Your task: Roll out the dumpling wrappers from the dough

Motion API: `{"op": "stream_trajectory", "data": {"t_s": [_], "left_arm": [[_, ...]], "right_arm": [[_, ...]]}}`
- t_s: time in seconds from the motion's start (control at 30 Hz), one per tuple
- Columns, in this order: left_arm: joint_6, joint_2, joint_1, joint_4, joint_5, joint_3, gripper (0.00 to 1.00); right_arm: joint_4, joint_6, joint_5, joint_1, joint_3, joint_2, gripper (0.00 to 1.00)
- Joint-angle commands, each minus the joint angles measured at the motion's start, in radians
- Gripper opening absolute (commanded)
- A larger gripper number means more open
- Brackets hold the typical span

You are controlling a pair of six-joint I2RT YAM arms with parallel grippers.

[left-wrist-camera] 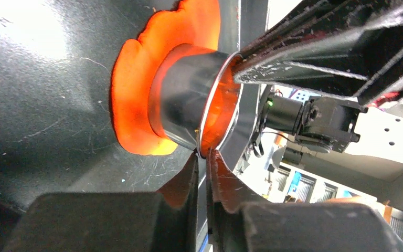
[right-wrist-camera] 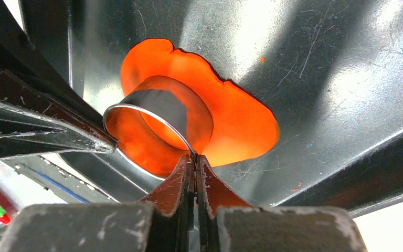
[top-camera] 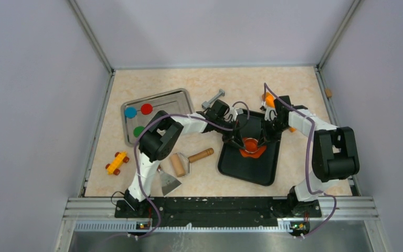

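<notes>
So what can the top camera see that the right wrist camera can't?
Only the top view shows the silver tray holding the blue disc, red disc and green disc, plus the wooden tool and yellow toy car. Only the right wrist view shows the right jaws shut on the thin rim of the metal ring. Both show that ring standing on the orange-red dough on the black tray.

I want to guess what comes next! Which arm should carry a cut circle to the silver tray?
Likely the left. Both the left gripper and right gripper pinch the metal ring on the dough, but the silver tray holding the wrappers lies on the left arm's side, a shorter reach.
</notes>
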Motion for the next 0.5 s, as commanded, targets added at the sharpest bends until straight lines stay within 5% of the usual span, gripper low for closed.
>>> {"op": "stream_trajectory", "data": {"t_s": [0.0,0.47], "left_arm": [[0.031,0.034,0.005,0.020,-0.057,0.017,0.04],[0.126,0.078,0.010,-0.091,-0.169,0.019,0.00]], "right_arm": [[0.039,-0.018,0.040,-0.020,-0.019,0.062,0.00],[0.030,0.045,0.068,-0.023,-0.022,0.098,0.00]]}}
